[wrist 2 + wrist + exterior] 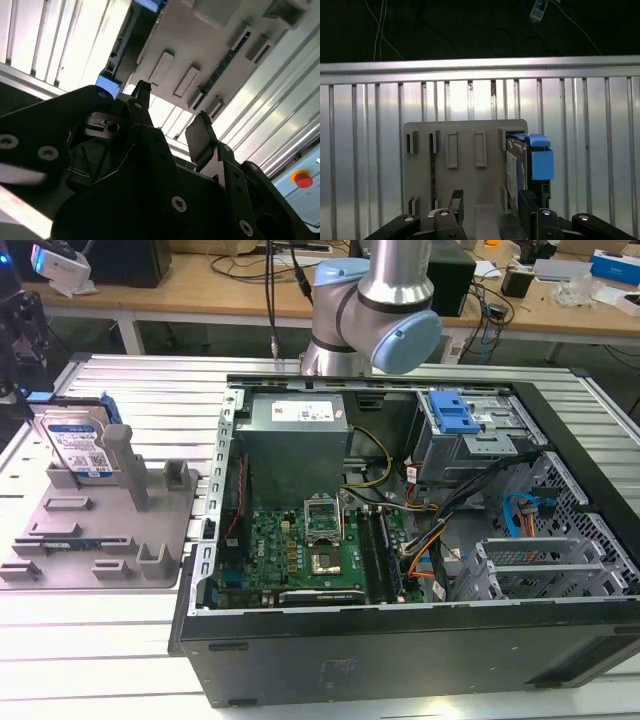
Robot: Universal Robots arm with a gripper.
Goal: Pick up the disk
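The disk [80,445] stands on its edge in the grey tray [105,520] at the exterior view's left, and the end effector [491,207], wide open and empty, hovers near, so a finger [527,205] might hit the disk's top and tip it.

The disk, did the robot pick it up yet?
Not yet. The disk stands upright in the grey tray, untouched. The claw is open and empty, hovering above the tray near the disk. Grabbing and lifting are not done.
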